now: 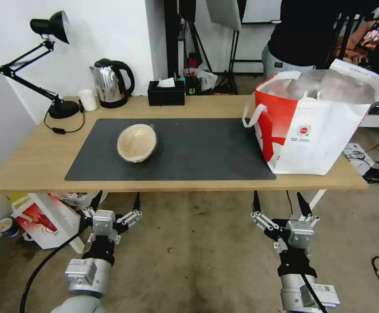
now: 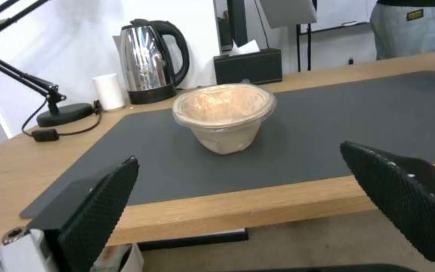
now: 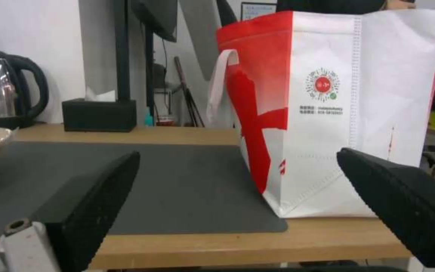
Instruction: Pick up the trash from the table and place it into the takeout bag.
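One tan paper bowl [image 1: 137, 142] is sitting on the table's [image 1: 189, 106] dark mat [image 1: 198, 152], well left of the one takeout bag [image 1: 315, 126], whose contents are lying hidden. Two grippers, left [image 1: 116, 202] and right [image 1: 280, 203], are hanging wide open and empty below the table edge.

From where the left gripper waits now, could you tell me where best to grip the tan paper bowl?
Probably across the tan paper bowl just under its wide rim, approaching level from the near table edge with the open left gripper. It stands upright, tapers downward, and a clear lid covers its top.
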Robot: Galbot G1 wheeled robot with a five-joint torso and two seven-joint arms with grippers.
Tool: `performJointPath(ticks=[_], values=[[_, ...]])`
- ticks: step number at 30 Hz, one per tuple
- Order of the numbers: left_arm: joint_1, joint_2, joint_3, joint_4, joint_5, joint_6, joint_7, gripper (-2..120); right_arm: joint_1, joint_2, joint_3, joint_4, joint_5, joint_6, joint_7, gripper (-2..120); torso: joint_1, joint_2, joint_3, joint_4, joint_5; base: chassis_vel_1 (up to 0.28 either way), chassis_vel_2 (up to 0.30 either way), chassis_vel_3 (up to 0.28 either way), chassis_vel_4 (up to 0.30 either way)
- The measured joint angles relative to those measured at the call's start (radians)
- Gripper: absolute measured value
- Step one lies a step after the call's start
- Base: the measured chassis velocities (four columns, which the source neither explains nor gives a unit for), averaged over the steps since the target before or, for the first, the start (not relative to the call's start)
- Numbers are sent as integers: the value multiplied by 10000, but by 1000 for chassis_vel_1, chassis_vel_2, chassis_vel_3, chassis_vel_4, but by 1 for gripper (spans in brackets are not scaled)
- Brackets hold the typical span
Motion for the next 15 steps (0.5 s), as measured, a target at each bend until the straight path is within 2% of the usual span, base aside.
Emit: performJointPath(ticks=[15], values=[[0,0,0,0,0,0,0,100,62,98,25,-106,-272,220,-169,100,0,0,0,0,0,0,0,0,0]])
